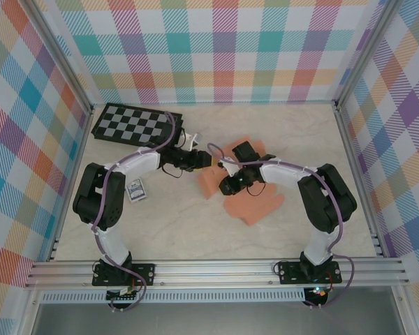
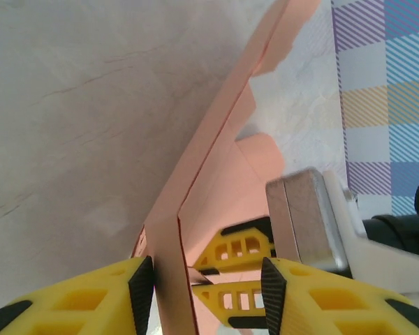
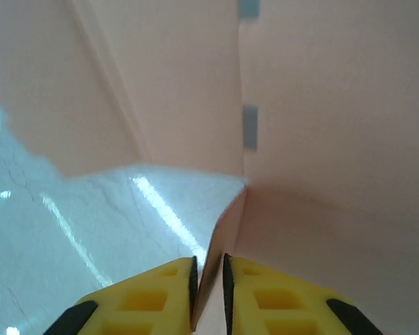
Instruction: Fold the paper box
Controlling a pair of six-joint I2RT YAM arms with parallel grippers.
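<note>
Two grippers, one box point(image 1: 258, 204), one small pack point(image 1: 136, 190), one checkerboard point(image 1: 133, 125) farthest. Mid-fold, probably raising a side wall: box at table centre, partly flat. Left gripper point(image 2: 209, 279) open astride an upright flap. Right gripper point(image 3: 208, 269) narrow about a card edge, grip not tellable. Next: close left, crease flap inward.

Free over bare surface point(image 1: 321, 139) far right and near edge; blocked far left by checkerboard point(image 1: 134, 124), centre by paper box point(image 1: 255, 206).
</note>
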